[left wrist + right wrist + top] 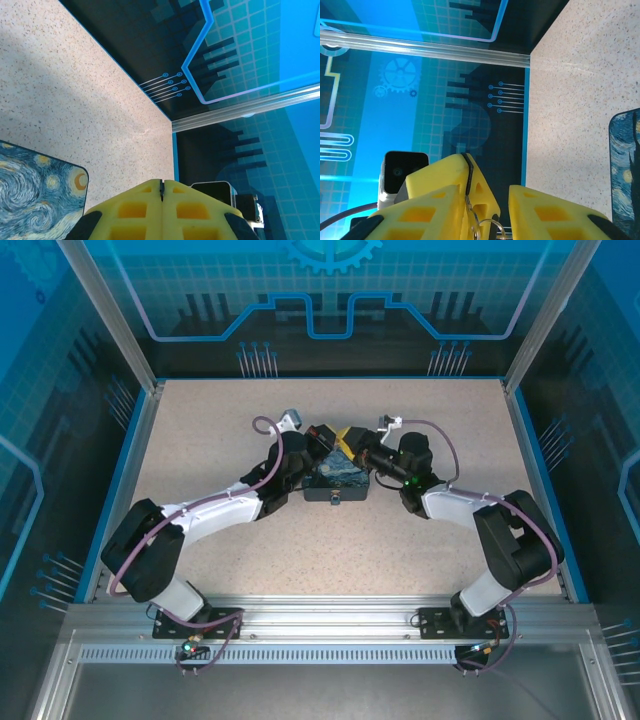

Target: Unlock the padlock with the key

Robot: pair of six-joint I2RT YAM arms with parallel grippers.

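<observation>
Both arms are reaching in over the dark-blue night-sky box (322,486) sitting mid-table (200,430), with the two grippers facing each other just above its far edge. Left gripper (318,438) is sitting on the box's left side and right gripper (356,446) on its right, the two nearly touching in the top view. In the left wrist view the left gripper (161,183) is showing its yellow fingers (132,210) pressed flat together, only a thin dark seam between them; can't tell if anything is caught in that seam. The box corner (35,195) is lying low-left of the fingers, speckled tabletop (75,85) beyond, and a black camera module (216,191) is peeking out just behind the fingertips. In the right wrist view the right gripper (495,192) is standing with jaws partly spread, a clear gap showing beside the right-hand finger (550,215). The key (467,180) is showing as a bit of metal at the lower end of the thin dark seam between the left gripper's yellow fingers, on the left side of that gap, wire ring (479,222) hanging off it; can't tell whether it's actually being clamped. The padlock (335,498) is reading as a tiny pale speck on the box's near face, too small to make out the shackle
</observation>
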